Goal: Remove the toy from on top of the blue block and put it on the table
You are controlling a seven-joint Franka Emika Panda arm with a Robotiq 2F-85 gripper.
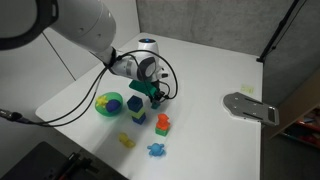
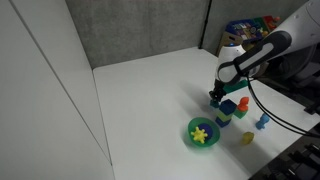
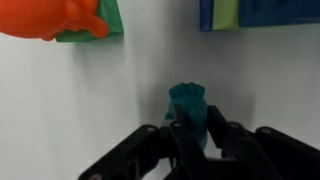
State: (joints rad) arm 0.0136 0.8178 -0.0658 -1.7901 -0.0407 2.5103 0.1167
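My gripper [image 3: 190, 135] is shut on the small teal-green toy [image 3: 187, 104], which shows between the two black fingers over the white table [image 3: 120, 90]. In both exterior views the gripper [image 1: 153, 93] [image 2: 221, 95] points down at the table with the toy [image 1: 158, 97] at its tip. The dark blue block [image 1: 136, 104] [image 2: 227, 107] stands just beside it, on a yellow-green piece. In the wrist view the blue block [image 3: 265, 12] is at the top right, apart from the toy. I cannot tell whether the toy touches the table.
A green bowl [image 1: 108, 103] [image 2: 203, 132] holds a blue-and-yellow piece. An orange-red toy [image 1: 163, 123] [image 3: 45, 15], a yellow piece [image 1: 126, 141] and a flat light-blue toy [image 1: 156, 150] lie near the front. A grey flat object [image 1: 250, 105] lies far off.
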